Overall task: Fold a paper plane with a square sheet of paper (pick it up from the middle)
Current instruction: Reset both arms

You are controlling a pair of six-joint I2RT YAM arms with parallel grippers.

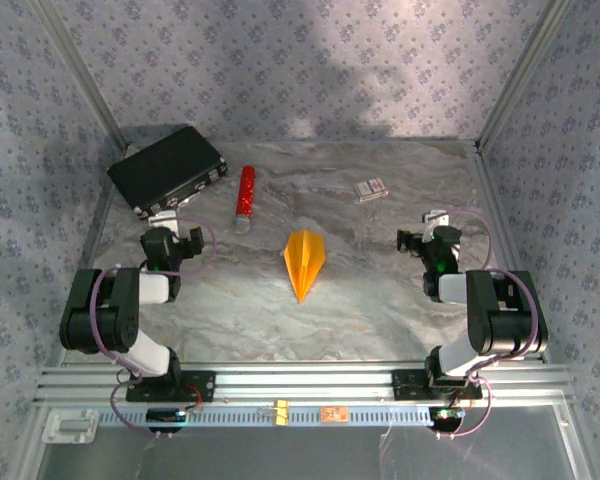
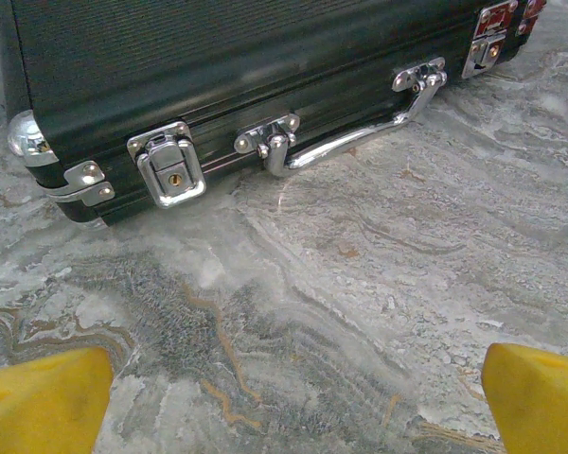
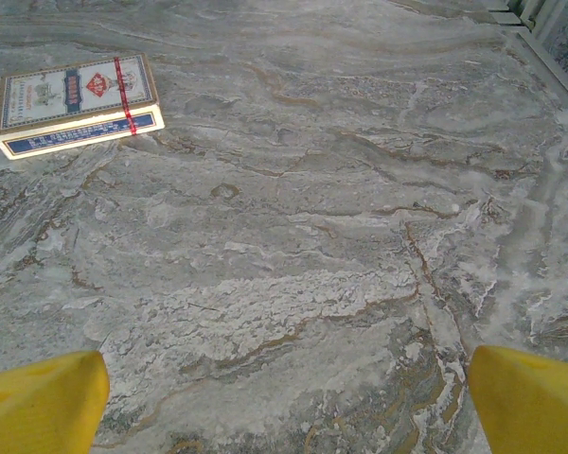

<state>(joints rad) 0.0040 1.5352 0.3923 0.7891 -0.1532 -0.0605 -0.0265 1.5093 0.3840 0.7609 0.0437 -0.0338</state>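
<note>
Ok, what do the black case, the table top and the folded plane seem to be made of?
The black case: probably ribbed plastic or textured aluminium, matte, with shiny chromed metal latches and handle. The table top: looks like grey veined marble or a marble-print laminate; cannot tell which. The paper plane: thin matte orange-yellow paper, sharp creases.

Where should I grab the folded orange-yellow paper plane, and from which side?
Pinch the centre crease of the orange-yellow paper plane at its wider far half, coming straight down from above and straddling the crease. It lies flat on the marble table, tip pointing toward the near edge, so its thin edges probably give nothing to grip.
</note>
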